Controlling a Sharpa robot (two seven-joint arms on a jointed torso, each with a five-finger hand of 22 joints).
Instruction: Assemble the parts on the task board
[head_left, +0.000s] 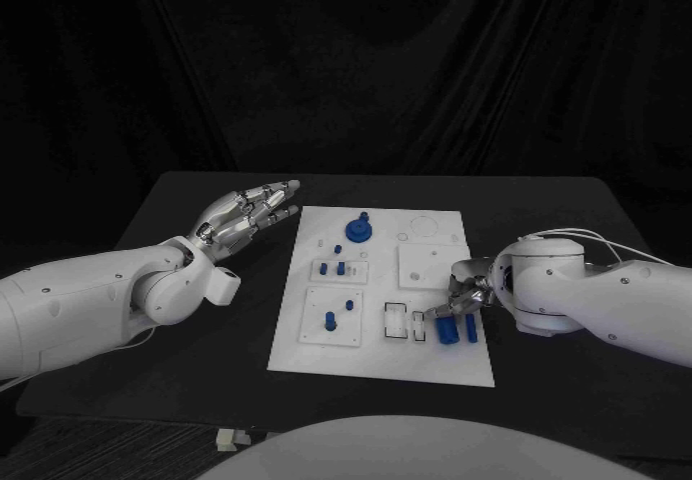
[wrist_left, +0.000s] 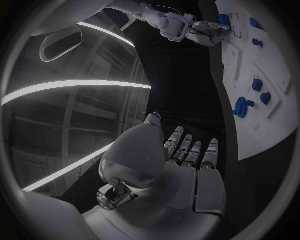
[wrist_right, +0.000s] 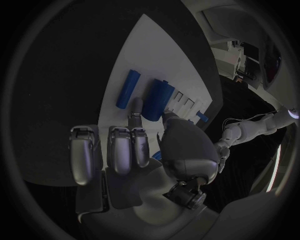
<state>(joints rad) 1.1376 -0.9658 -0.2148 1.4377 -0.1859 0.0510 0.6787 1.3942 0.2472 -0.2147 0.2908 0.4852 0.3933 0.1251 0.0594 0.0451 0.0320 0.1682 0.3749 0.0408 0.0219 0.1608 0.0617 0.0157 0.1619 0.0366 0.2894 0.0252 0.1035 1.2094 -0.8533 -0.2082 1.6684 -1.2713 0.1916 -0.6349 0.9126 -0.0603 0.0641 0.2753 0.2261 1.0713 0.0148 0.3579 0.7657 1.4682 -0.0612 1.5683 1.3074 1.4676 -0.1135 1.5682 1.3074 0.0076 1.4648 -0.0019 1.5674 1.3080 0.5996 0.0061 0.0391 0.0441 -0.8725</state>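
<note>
Two blue cyl parts flat by right hand (head_left: 464, 300).

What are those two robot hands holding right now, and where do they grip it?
The left robot hand holds nothing; its fingers are spread above the table. The right robot hand reaches a blue cylinder on the task board, but a grip cannot be told.

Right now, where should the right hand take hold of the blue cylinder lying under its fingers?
Probably across its middle, from above. The blue cylinder lies flat on the white board, so its long curved sides are free for the right hand to pinch; its ends give less purchase.
</note>
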